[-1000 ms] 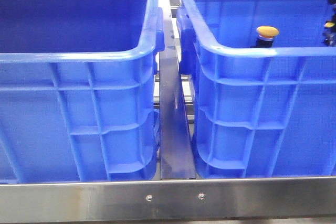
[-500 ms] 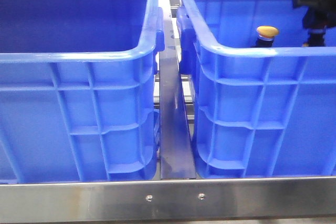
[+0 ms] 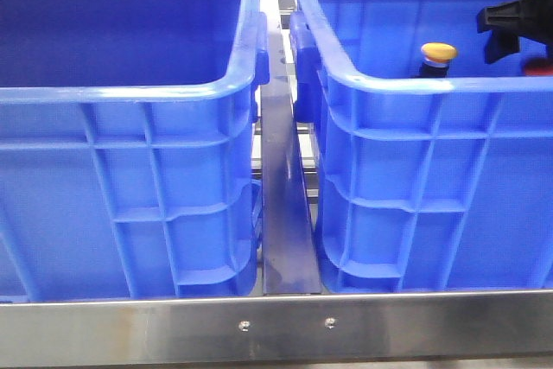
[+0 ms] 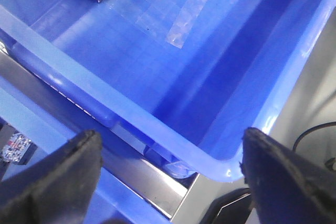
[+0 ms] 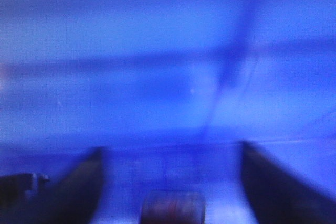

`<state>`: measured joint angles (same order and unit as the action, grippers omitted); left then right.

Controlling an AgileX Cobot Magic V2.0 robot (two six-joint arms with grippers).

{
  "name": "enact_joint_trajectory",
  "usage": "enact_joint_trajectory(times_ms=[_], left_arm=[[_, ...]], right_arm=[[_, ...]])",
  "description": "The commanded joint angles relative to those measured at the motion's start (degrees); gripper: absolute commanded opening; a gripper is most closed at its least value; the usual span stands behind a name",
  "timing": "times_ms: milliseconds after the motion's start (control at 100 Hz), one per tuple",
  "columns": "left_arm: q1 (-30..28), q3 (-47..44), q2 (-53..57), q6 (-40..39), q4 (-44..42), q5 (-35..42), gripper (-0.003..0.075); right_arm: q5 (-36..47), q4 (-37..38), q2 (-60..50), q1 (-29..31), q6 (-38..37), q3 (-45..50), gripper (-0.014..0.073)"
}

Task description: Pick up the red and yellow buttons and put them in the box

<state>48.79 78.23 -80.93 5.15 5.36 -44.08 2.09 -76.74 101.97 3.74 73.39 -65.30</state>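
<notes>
My right gripper [image 5: 168,182] hangs spread wide inside the right-hand blue crate [image 3: 406,84] toward the desk's right edge, the red button [image 5: 173,207] directly between and below its fingers. The yellow button [image 3: 438,53] stands upright farther left in that crate; my left gripper [image 4: 168,182], also wide and empty, is well apart

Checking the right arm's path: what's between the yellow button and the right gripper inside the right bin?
Nothing in the front view: only bare blue bin wall shows between the yellow button and the right gripper. A red cap sits just below the gripper.
</notes>
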Motion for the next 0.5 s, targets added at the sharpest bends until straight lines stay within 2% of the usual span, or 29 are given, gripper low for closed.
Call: enact_joint_trajectory(times_ms=[0,300,380,490], left_arm=[[0.3,1.7,2.0,0.1,0.8,3.7,0.0524],[0.3,1.7,2.0,-0.2,0.8,4.0,0.0522],[-0.3,1.7,2.1,-2.2,0.4,4.5,0.0503],[-2.7,1.7,2.1,-6.4,-3.1,4.1,0.0426]], right_arm=[[1.4,-0.1,-3.3,0.4,0.8,-1.5,0.0642],[1.1,-0.2,-12.1,0.4,0.8,3.5,0.0632],[1.2,-0.2,-16.4,0.4,0.8,6.7,0.0554],[0.2,-0.2,-22.5,0.4,0.8,11.2,0.0335]])
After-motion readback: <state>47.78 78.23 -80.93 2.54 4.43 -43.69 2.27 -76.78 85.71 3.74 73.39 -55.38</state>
